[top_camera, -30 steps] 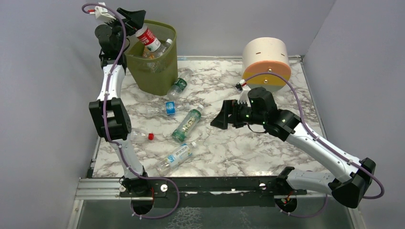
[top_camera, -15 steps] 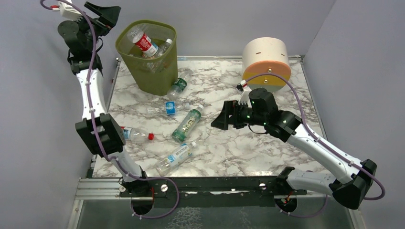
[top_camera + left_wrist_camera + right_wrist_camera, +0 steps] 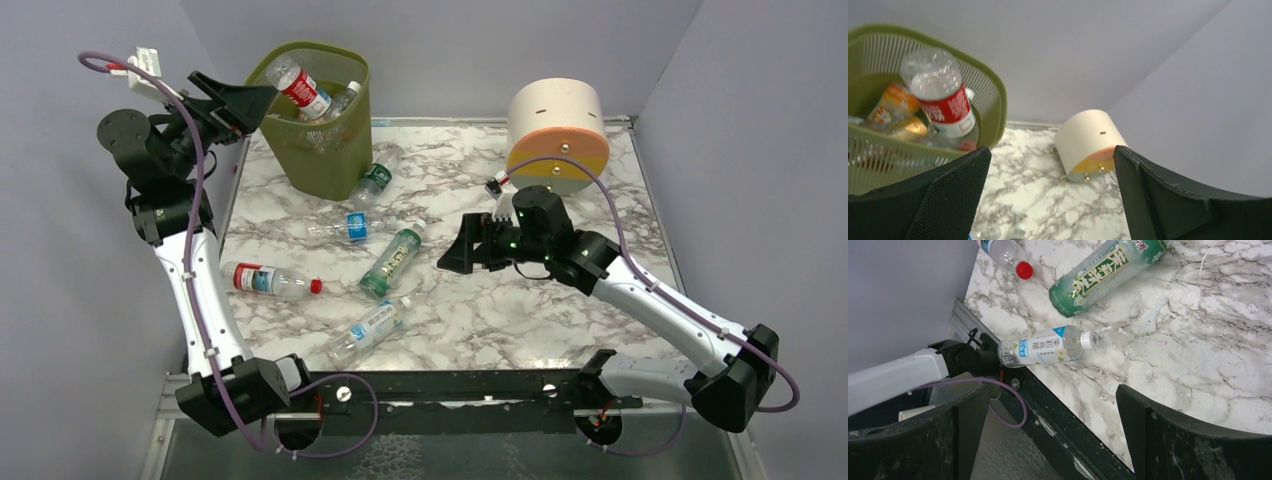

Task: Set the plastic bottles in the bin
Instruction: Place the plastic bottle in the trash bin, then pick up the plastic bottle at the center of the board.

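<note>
The olive-green mesh bin (image 3: 322, 160) stands at the back left and holds several plastic bottles, a red-labelled one (image 3: 303, 88) on top. In the left wrist view the bin (image 3: 996, 102) shows that red-labelled bottle (image 3: 942, 95) and an orange one (image 3: 893, 102). My left gripper (image 3: 240, 100) is open and empty, just left of the bin's rim. On the table lie a dark-green-labelled bottle (image 3: 375, 180), a blue-labelled one (image 3: 352, 226), a green one (image 3: 393, 260), a white-labelled one (image 3: 370, 326) and a red-capped one (image 3: 265, 280). My right gripper (image 3: 458, 250) is open and empty, right of the green bottle (image 3: 1108, 267).
A cream cylinder (image 3: 557, 130) with orange, yellow and grey bands lies at the back right, also seen in the left wrist view (image 3: 1088, 145). Grey walls close in the marble table. The black front rail (image 3: 1063, 435) runs along the table's front edge.
My left gripper has let go of the red-labelled bottle, which now lies in the bin, and has drawn back to the left. The right arm has barely moved.
</note>
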Motion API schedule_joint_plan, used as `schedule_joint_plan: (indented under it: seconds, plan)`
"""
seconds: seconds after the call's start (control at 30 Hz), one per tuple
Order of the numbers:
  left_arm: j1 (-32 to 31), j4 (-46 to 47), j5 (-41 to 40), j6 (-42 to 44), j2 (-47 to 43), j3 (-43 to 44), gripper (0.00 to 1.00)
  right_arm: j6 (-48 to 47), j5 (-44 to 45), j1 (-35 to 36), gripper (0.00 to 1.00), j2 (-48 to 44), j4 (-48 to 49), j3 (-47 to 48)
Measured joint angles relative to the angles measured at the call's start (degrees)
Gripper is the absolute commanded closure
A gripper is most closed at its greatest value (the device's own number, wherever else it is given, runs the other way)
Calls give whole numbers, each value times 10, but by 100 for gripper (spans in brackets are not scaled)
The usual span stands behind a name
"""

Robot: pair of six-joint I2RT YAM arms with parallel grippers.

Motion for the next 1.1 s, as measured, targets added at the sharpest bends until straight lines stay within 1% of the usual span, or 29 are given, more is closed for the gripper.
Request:
schedule_joint_plan:
  seconds: [0.17, 0.3, 0.4, 0.5, 0.53, 0.63, 0.67, 0.73, 0.77, 0.8, 0.87, 0.93, 1.0, 1.1]
  plan:
    - [3, -42, 36, 17, -24, -51, 1, -1, -8, 0, 1, 23, 11, 0]
    - [4, -36, 47, 8, -11, -63, 1, -1, -12, 0, 1, 30, 15, 0]
    - [4, 11, 52, -24, 29, -50, 1, -2, -12, 0, 1, 33, 17, 0]
    - [4, 54, 53, -59, 97, -3, 3, -4, -13, 0, 1, 41, 19, 0]
    - [4, 63, 53, -69, 120, 16, 5, -5, -14, 0, 1, 44, 20, 0]
    - [1, 93, 51, -95, 184, 74, 15, -7, -14, 0, 1, 54, 21, 0]
    - [-2, 98, 51, -103, 205, 94, 19, -8, -14, 0, 1, 57, 21, 0]
    - [-10, 108, 49, -114, 238, 127, 33, -9, -14, 0, 1, 62, 22, 1]
    - [-18, 111, 47, -118, 251, 139, 38, -10, -14, 0, 1, 64, 22, 1]
    - [-26, 113, 46, -120, 260, 147, 39, -10, -14, 0, 1, 66, 22, 3]
    - [-42, 114, 46, -122, 268, 152, 39, -10, -14, 0, 1, 69, 24, 5]
    - [-54, 112, 46, -120, 268, 146, 35, -10, -14, 0, 1, 70, 28, 7]
    - [-61, 105, 45, -109, 252, 122, 32, -10, -14, 0, 1, 70, 30, 7]
    - [-59, 88, 40, -94, 212, 68, 31, -10, -14, 0, 1, 70, 30, 7]
